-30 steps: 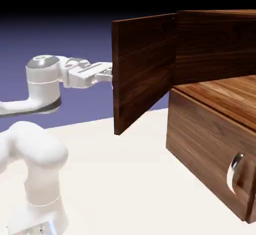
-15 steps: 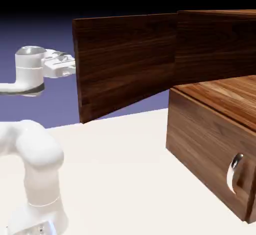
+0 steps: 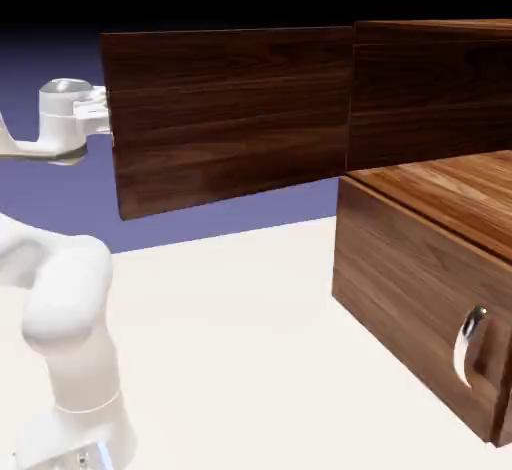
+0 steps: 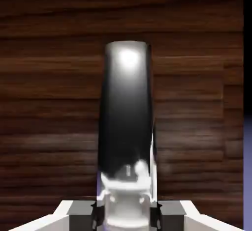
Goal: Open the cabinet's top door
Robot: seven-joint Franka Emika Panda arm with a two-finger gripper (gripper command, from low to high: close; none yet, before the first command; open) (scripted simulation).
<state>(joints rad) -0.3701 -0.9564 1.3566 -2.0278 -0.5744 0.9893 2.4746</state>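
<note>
Top door (image 3: pixel 230 113), the upper dark walnut wood-grain panel, stands swung wide open, its broad face reaching toward nine o'clock from its hinged edge on the large boxy dark walnut cabinet (image 3: pixel 430 248).

Nearest first, in the hand view: the two-finger gripper (image 4: pixel 125 210) sits at six o'clock, its pale grey fingers (image 4: pixel 69 215) pressed in on either side of the curved silver metal handle (image 4: pixel 125 122). So the fingers are clamped narrow on that handle. It rises toward twelve o'clock, glossy and dark with a bright glint near its top, and it hides most of the finger tips. Behind it, walnut grain fills nearly everything; only a thin blue-violet strip (image 4: pixel 247 151) shows at three o'clock, past the door's edge.

Over to the exterior view: the white arm (image 3: pixel 60 298) is cut off at the nine o'clock edge, and the fingers disappear behind the door's free edge, so they and the held handle can't be seen from here. At five o'clock sits the lower, shorter panel (image 3: pixel 415 303) with its own curved silver handle (image 3: pixel 468 343), shut flush. The cabinet runs out of frame at three o'clock. A pale table (image 3: pixel 240 358) spreads below, plain backdrop (image 3: pixel 50 208) beyond.
</note>
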